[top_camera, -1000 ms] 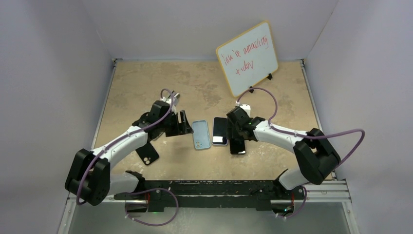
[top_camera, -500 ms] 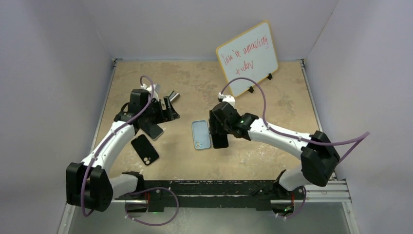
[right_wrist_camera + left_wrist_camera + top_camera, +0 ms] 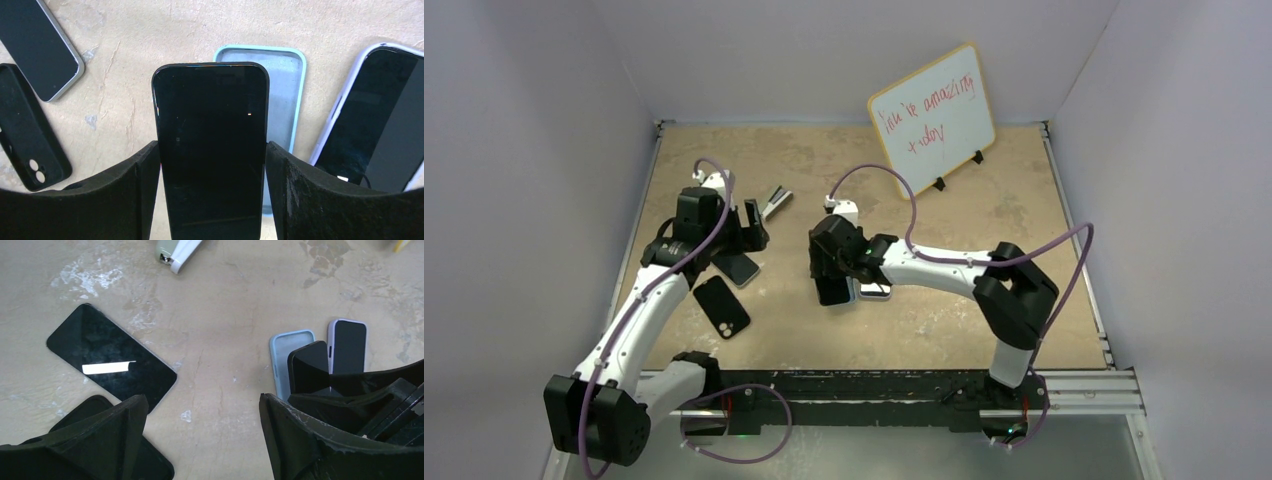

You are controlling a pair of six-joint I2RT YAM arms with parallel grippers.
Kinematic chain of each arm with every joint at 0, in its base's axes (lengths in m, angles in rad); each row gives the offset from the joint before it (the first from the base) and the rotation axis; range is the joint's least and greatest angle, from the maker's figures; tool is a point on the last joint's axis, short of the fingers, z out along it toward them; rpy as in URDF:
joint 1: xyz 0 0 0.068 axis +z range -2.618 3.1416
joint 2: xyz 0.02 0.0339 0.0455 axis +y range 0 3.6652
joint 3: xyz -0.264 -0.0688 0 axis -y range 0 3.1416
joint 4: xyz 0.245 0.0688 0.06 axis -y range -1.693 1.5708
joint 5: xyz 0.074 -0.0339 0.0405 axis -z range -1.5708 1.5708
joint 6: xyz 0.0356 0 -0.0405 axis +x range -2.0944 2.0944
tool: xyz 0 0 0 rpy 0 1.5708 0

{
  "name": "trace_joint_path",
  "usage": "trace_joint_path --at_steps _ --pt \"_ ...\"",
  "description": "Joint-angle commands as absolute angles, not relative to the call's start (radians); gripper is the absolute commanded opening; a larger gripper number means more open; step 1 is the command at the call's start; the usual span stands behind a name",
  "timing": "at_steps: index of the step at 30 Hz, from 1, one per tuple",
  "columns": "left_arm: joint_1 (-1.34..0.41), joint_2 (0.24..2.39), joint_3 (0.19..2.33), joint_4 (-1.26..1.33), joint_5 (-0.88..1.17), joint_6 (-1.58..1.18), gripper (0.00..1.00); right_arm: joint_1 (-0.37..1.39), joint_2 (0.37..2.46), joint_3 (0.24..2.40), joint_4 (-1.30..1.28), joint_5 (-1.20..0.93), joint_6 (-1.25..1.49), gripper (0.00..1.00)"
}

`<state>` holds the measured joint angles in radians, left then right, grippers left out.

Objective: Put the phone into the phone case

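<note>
While the right gripper (image 3: pixel 212 167) clamps a black phone (image 3: pixel 210 110) by its two long edges, that phone hangs screen up over the left part of a light blue case (image 3: pixel 287 80), which lies open side up near the middle of the tan surface (image 3: pixel 824 170). Whether the phone's far end touches the case cannot be told. Just beside the case at 3 o'clock lies a second phone (image 3: pixel 370 115), screen up in a lavender cover. The left gripper (image 3: pixel 200 405) hovers well apart from the case at about 10 o'clock in the top view, its jaws spread wide with only bare surface between them. Close to it lies a third phone (image 3: pixel 110 357) with a silver rim, screen up and turned at a slant. A black case (image 3: pixel 722 306) with a camera cutout lies just beside that phone at 7 o'clock. A small grey and white tool (image 3: pixel 776 197) rests at 1 o'clock from the left gripper. A whiteboard (image 3: pixel 934 120) with red writing stands at the back of the surface at 1 o'clock.
</note>
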<state>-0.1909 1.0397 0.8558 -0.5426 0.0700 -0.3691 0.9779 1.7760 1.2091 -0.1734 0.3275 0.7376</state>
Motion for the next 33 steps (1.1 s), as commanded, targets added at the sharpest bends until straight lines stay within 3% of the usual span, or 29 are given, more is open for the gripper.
trace_joint_path --at_steps 1,24,31,33 --pt "-0.189 1.012 0.862 -0.556 -0.018 -0.333 0.85 0.989 1.788 1.273 -0.112 0.401 0.746 0.37" --pt "-0.189 0.99 0.854 -0.543 -0.008 -0.327 0.84 0.995 1.877 1.226 -0.07 0.502 0.746 0.38" --pt "-0.189 0.991 0.855 -0.543 -0.007 -0.327 0.84 1.007 1.887 1.224 -0.089 0.519 0.746 0.47" --pt "-0.189 0.984 0.856 -0.542 -0.008 -0.327 0.84 1.008 1.891 1.229 -0.098 0.517 0.75 0.55"
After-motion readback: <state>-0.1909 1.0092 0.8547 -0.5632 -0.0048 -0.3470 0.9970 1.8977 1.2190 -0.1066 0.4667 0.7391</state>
